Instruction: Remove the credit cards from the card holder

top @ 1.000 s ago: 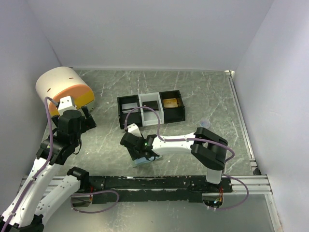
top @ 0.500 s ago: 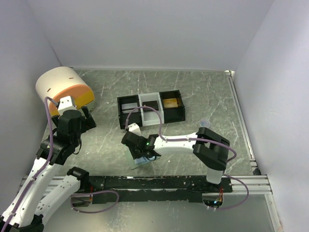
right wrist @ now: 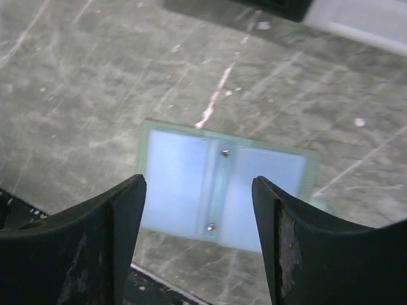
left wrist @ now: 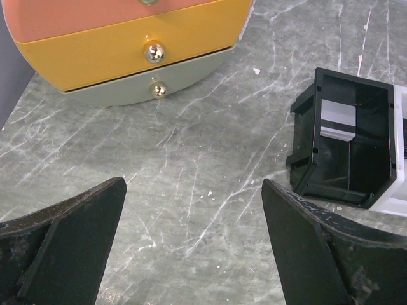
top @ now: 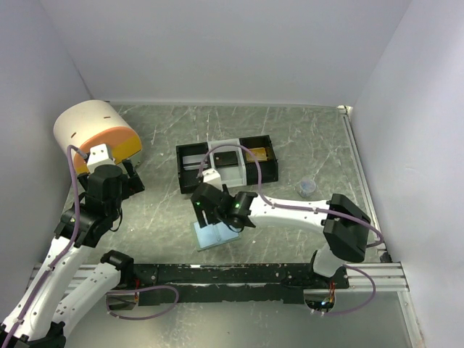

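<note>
card holder (right wrist: 184, 184) | open flat on table (right wrist: 76, 76) | right jaws apart, above it

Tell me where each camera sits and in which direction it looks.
Top external: high behind the bases, looking down on the table; left arm and right arm show.
Left wrist: low, facing the drawer chest and the tray; the open left tool shows.
Right wrist: above the open card holder, looking down; the open right tool shows.
Shared: the top and left wrist views both show the tray.
</note>
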`<move>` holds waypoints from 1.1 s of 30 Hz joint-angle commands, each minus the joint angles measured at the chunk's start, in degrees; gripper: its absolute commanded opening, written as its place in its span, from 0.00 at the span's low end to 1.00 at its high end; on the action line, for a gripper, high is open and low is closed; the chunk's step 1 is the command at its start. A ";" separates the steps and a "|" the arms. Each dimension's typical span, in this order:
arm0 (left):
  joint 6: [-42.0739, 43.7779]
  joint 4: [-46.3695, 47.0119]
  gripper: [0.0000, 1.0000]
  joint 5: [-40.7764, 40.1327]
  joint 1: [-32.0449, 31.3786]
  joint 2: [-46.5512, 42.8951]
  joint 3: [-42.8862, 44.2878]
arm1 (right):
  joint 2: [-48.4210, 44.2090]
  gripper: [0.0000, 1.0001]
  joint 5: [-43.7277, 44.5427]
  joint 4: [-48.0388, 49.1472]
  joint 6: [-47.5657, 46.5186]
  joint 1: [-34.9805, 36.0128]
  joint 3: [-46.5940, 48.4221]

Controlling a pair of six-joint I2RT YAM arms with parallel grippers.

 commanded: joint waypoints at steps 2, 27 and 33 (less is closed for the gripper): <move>0.30 0.96 1.00 -0.27 0.31 -0.23 0.09 | -0.20 0.69 1.73 -2.99 1.90 -3.62 -3.94; 0.39 0.89 1.00 -0.18 0.31 -0.08 0.10 | 10.34 0.67 2.09 -5.18 4.00 -2.96 -3.96; 0.43 0.97 1.00 -0.17 0.31 -0.15 0.10 | 9.84 0.45 4.74 -6.43 4.85 -1.81 -3.36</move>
